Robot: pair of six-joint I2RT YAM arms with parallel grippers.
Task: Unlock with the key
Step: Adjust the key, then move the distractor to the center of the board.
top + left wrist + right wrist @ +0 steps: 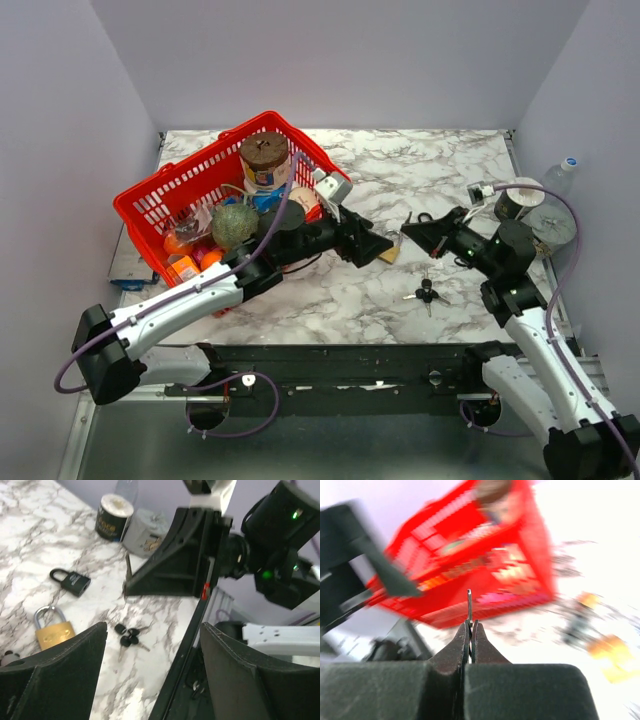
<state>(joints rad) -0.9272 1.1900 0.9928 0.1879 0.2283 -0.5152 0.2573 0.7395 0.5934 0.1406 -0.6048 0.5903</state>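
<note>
— Marbled tabletop (430, 160) is seen on all sides, and above it the key (469, 602) is held by the right gripper (470, 626), clamped tight, with only a thin blade shown above the tips.
— And the lock?
— The brass padlock (52, 630) is laid flat, just beside the left gripper (153, 627), which is spread wide with nothing grasped.
— So it is unsecured. If the key is pushed in now, the padlock may well be shoved along the marble.
— Agreed; and with so slim a pinch, the blade could be twisted or slipped in the jaws. A black padlock (72, 581) is lying near, so the wrong lock could be tried.
— A bunch of keys (129, 635) is scattered close by, and the red basket (185, 185) is crowded against the left arm; either could be snagged.
</note>
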